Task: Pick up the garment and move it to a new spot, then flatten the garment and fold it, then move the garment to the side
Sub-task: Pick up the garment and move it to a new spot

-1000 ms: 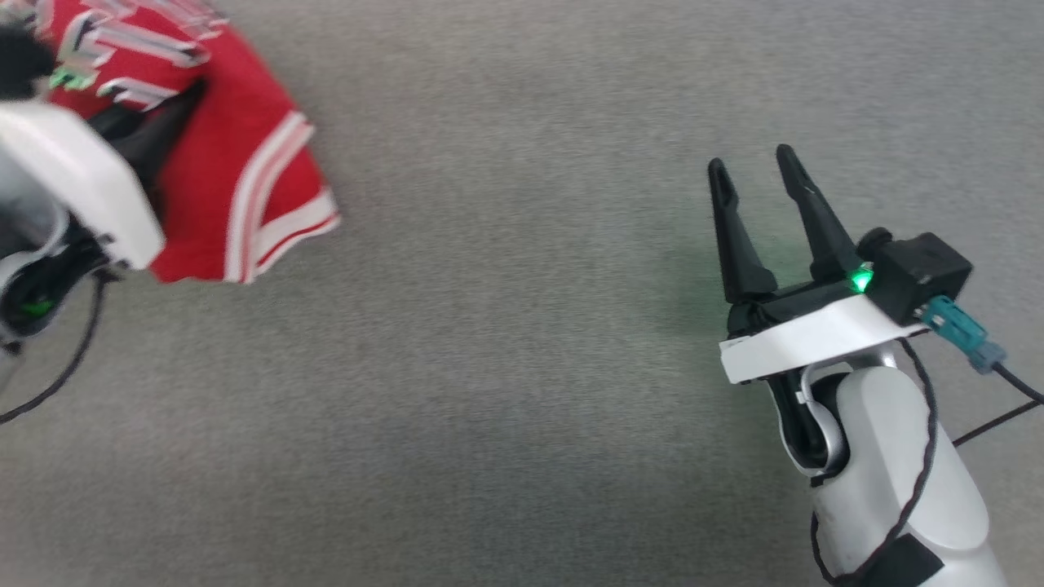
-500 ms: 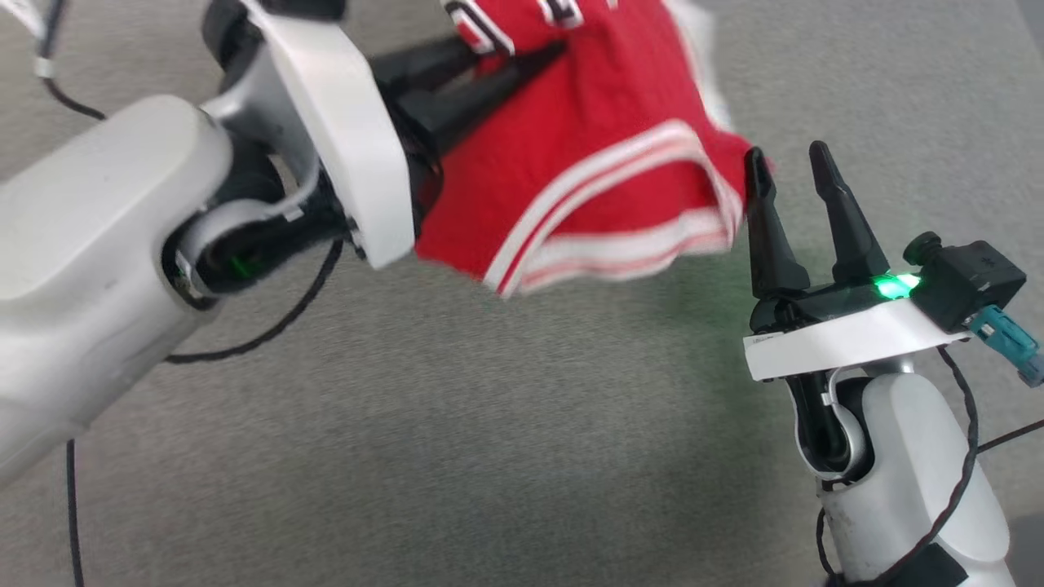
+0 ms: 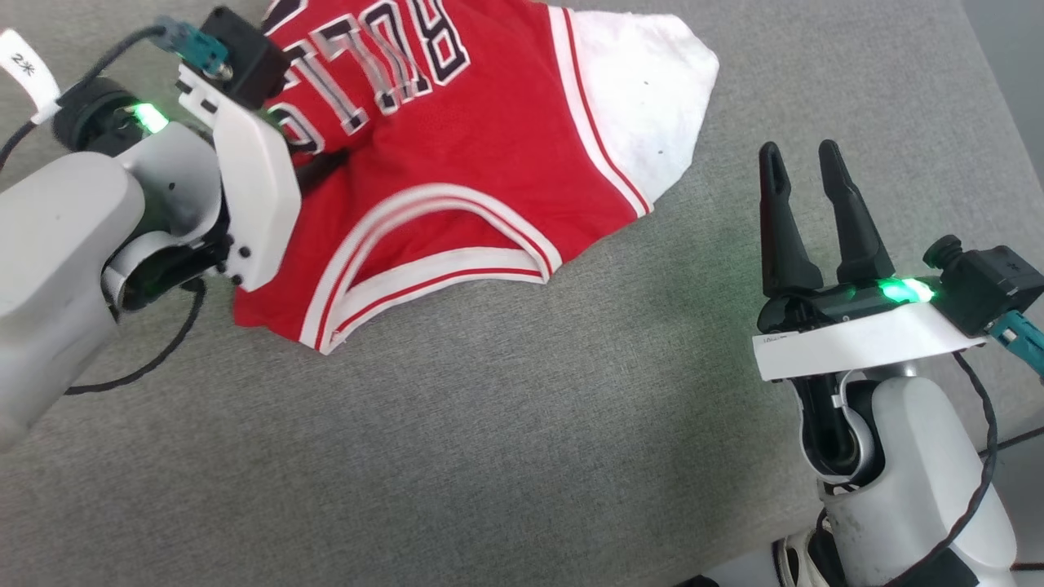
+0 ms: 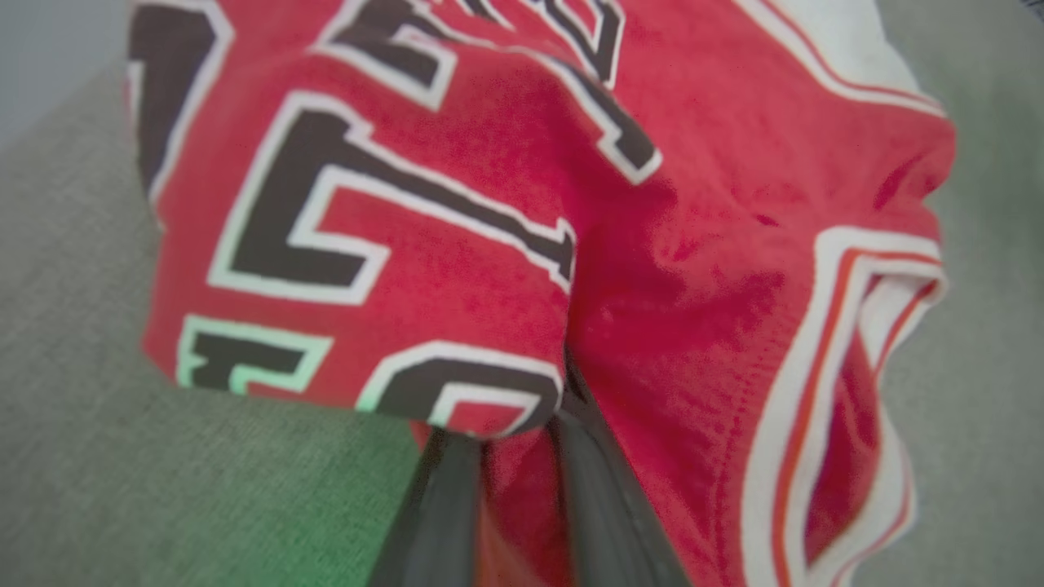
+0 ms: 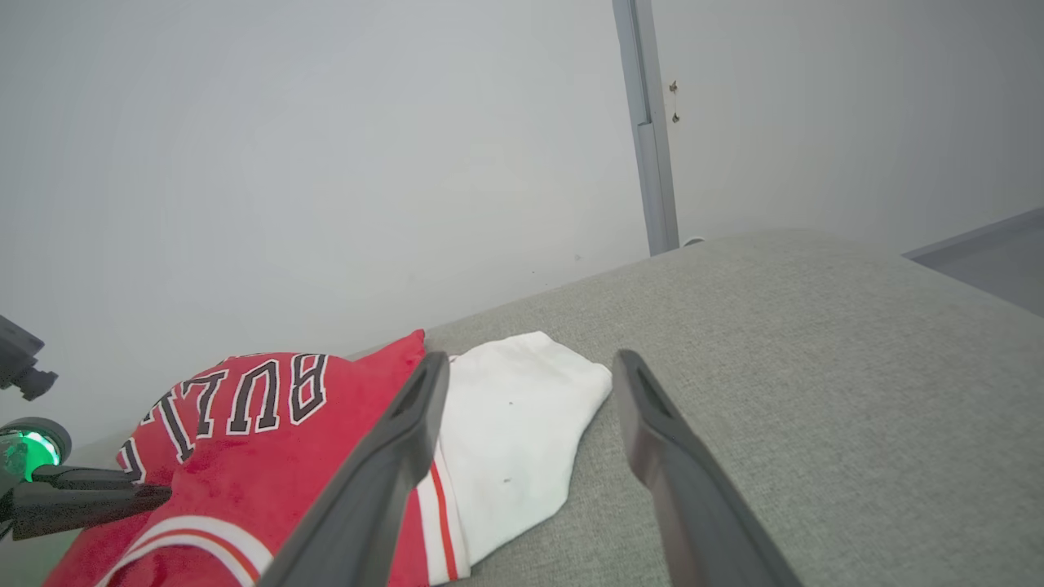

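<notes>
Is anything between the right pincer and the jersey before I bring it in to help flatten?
Nothing visible stands in the way. Bare grey surface lies between the open right pincer and the garment, whose nearest part is its white flap.

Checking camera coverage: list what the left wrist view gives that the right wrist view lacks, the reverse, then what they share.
Left wrist view: a close-up of the left end effector shut on a bunched fold of the garment. Right wrist view: the right end effector open and empty, a pale wall and a grey post. Both: the red cloth's black lettering and the grey surface.
</notes>
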`<state>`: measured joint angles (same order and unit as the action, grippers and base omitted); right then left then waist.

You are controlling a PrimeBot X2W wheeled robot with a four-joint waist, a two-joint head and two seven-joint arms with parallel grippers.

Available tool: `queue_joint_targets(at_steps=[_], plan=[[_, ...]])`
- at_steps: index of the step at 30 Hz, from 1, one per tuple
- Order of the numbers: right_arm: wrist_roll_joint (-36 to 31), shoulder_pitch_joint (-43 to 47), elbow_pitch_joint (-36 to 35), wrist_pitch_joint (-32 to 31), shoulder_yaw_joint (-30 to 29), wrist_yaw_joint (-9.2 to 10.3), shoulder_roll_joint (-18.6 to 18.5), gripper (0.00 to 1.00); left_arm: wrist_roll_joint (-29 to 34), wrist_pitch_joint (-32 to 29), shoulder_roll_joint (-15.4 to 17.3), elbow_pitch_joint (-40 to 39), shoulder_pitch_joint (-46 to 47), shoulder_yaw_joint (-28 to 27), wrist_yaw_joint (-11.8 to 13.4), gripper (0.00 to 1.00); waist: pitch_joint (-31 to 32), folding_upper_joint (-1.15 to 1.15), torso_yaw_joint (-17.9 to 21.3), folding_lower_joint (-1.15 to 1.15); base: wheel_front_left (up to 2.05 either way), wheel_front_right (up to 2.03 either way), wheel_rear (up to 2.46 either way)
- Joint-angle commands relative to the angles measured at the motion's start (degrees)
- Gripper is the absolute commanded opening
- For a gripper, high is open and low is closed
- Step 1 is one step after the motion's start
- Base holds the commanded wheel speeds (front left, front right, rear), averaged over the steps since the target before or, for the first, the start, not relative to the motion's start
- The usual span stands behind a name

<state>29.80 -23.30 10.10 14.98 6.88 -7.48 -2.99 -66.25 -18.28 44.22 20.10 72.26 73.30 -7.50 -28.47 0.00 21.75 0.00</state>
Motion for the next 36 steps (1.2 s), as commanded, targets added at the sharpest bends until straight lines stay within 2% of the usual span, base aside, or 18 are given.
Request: queue_joint_targets(at_steps=[1,6,12,13,14,15,17,18,21,27,36], plan=[[0.53,0.39,-0.17,0.29,0.03,-0.03,0.08,1.0,2.82,-2.0,0.11,1.47,-1.41,0.07,0.07,0.0,-0.86,0.0,0.77,0.0,0.0,0.0,0.0],[1.66,0.12,-0.67,0.29,0.93,-0.03,0.07,1.0,12.61,-8.63,-0.13,5.21,-4.11,1.0,0.2,0.0,-2.37,0.0,1.96,0.0,0.0,0.0,0.0],[2.19,-0.09,-1.04,0.29,1.27,-0.03,0.05,1.0,15.86,-10.7,-0.16,6.92,-8.19,1.91,0.4,0.01,-3.2,0.0,2.85,0.0,0.0,0.0,0.0],[1.9,0.02,-0.94,0.29,1.11,-0.03,0.05,1.0,15.92,-10.04,-0.03,7.07,-8.19,1.9,0.39,0.11,-3.06,0.0,2.66,0.0,0.0,0.0,0.0],[1.63,0.11,-0.82,0.29,0.94,-0.03,0.06,1.0,15.4,-9.04,0.06,7.31,-7.79,1.84,0.4,0.25,-2.8,0.0,2.38,0.0,0.0,0.0,0.0],[1.27,0.13,-0.75,0.29,0.72,-0.03,0.06,1.0,14.55,-7.8,0.06,7.58,-7.0,1.71,0.4,0.42,-2.54,0.0,2.01,0.0,0.0,0.0,0.0],[0.43,0.23,-0.5,0.3,0.13,-0.03,0.05,1.0,12.95,-5.51,-0.41,7.94,-5.37,1.35,0.4,0.89,-1.53,0.0,0.88,0.0,0.0,0.0,0.0],[0.0,0.28,-0.35,0.3,-0.13,-0.03,0.04,1.0,12.46,-4.42,-0.48,7.8,-4.59,1.14,0.4,0.98,-0.99,0.0,0.23,0.0,0.0,0.0,0.0],[-1.07,0.38,-0.05,0.29,-0.44,-0.03,0.04,1.0,11.31,-1.95,-0.52,7.43,-3.43,0.74,0.29,1.0,0.3,0.0,-1.23,0.0,0.0,0.0,0.0],[-5.02,0.77,1.58,0.29,-1.42,-0.03,0.03,1.0,7.29,7.51,-1.51,6.31,-3.45,0.09,0.13,1.0,5.14,0.0,-6.62,0.0,0.0,0.0,0.0],[-11.33,2.93,4.73,0.29,-3.42,-0.03,0.04,1.0,0.78,26.47,-2.44,9.57,-12.38,-0.95,0.13,1.0,12.02,0.0,-15.02,0.0,0.0,0.0,0.0]])
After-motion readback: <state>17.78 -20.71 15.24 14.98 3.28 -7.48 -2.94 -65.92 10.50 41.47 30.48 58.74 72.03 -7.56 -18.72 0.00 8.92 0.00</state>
